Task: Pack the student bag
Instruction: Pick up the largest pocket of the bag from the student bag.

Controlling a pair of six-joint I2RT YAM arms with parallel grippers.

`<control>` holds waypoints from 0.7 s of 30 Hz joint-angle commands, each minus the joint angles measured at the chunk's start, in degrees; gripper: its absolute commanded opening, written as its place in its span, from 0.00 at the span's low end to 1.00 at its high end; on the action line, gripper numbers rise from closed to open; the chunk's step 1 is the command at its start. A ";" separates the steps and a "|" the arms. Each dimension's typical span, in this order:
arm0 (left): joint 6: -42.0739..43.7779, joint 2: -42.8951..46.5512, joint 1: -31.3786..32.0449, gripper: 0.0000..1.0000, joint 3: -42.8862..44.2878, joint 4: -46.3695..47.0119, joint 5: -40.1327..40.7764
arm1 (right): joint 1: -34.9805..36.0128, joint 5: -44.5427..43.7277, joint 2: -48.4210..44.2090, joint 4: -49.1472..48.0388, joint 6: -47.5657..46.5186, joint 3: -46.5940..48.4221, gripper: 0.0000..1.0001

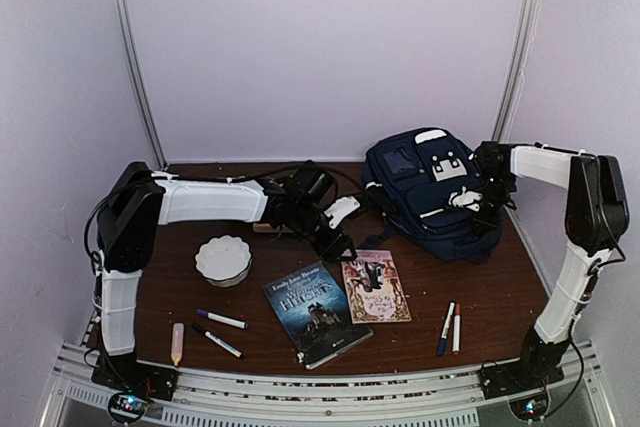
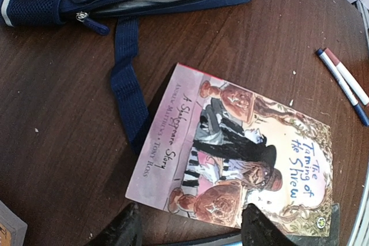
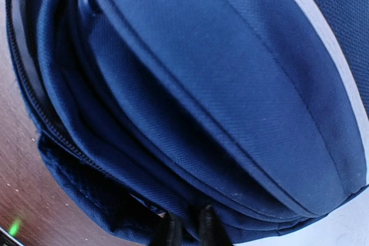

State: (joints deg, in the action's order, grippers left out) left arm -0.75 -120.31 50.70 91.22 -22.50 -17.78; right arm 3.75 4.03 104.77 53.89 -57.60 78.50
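The bag [image 1: 430,187] lies on its back at the far right of the counter [image 1: 505,292], front pocket up. Its long axis runs from far centre toward the near right. The right end effector [image 3: 187,230] is against the bag's right side, jaws drawn nearly together at an edge seam with the tips pressed into the fabric. This reads as a pinch on the bag, though the contact itself is hidden. The left end effector [image 2: 190,230] hangs wide open and holds nothing. It is at the far left corner of the pink book [image 2: 230,159]. The book lies flat, cover up, just in front of the bag, its long axis diagonal to the jaws. The bag's loose strap [image 2: 127,84] trails to the book's short far edge. From the left end effector the bag lies beyond the book and to the right, so the left arm is nearer the book and the right arm nearer the bag. One zipped seam on the bag's near side shows a narrow gap. No opening wide enough for a book is visible, and the contents cannot be seen. The bowl [image 1: 222,259] at the left appears to hold nothing. A blue book [image 1: 315,312] and pens [image 1: 448,327] lie on the counter, not yet packed.
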 commanded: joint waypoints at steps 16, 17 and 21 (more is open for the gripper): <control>3.76 3.38 -0.76 0.62 -6.04 -6.57 1.75 | 10.98 9.23 -7.92 7.42 6.00 10.53 0.00; 3.74 3.64 -0.85 0.62 -6.80 -6.59 1.64 | 11.80 9.67 -8.32 7.52 6.49 11.14 0.00; 3.75 3.91 -0.86 0.62 -8.86 -7.64 2.17 | 13.91 11.99 -8.56 7.86 9.44 14.79 0.00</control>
State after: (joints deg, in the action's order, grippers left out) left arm 2.31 -118.87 50.26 84.42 -27.90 -16.05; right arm 16.16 11.84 98.56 61.21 -51.94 88.75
